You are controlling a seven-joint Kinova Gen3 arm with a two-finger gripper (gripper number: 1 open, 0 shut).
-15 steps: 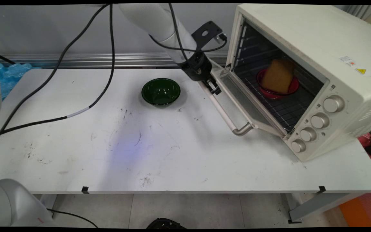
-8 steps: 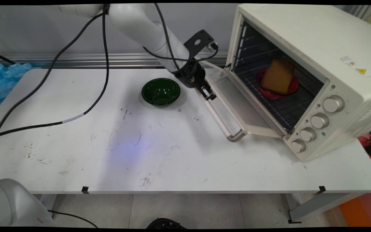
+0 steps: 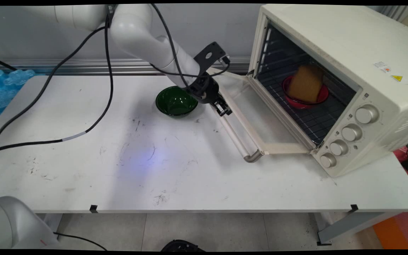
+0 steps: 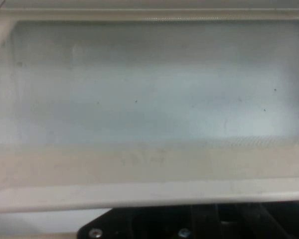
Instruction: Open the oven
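On white table (image 3: 83,170), gripper (image 3: 223,109) sits at oven door handle (image 3: 233,132), near its far end; fingers on handle, whether clamped or apart cannot tell. Oven door (image 3: 257,117) hangs down, nearly flat. Hand view filled by door glass (image 4: 149,79) and frame (image 4: 149,191), fingers hidden. Green bowl (image 3: 176,101) just left of gripper, partly behind arm wrist. Toaster oven (image 3: 349,71) at right, cavity exposed. Inside on wire rack (image 3: 306,118): red dish (image 3: 322,95) with brown bread slice (image 3: 306,84) leaning upright in it.
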